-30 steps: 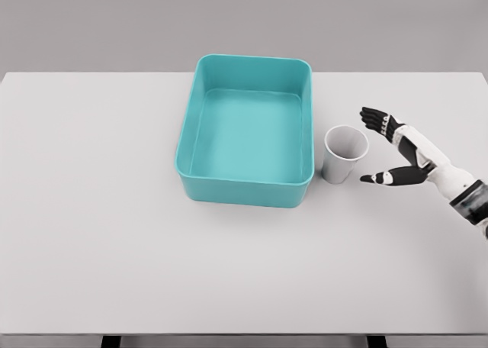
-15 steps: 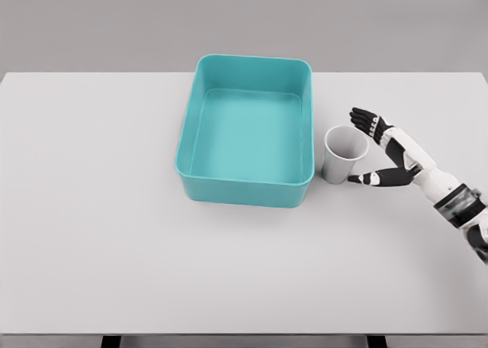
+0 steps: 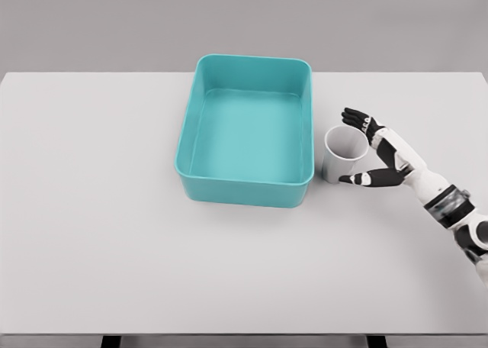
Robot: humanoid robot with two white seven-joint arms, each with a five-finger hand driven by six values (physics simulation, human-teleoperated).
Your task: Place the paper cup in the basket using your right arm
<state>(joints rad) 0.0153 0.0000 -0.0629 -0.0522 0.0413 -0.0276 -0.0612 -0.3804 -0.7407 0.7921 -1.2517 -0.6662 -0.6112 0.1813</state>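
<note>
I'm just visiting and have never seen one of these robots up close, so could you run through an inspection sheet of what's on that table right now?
Surface: white table, flat and evenly lit.
Job's things: paper cup stands upright, mouth up, just right of the basket; teal basket sits mid-table with nothing in it.
Clutter: nothing seen.
Hands: right hand is open at the cup's right side, fingers behind the rim and thumb in front of it, not closed on it. Whether it touches the cup cannot be told. The left hand is out of view.
Cables: nothing seen.
Surroundings: plain grey backdrop behind the table; dark table legs just show at the bottom edge.
</note>
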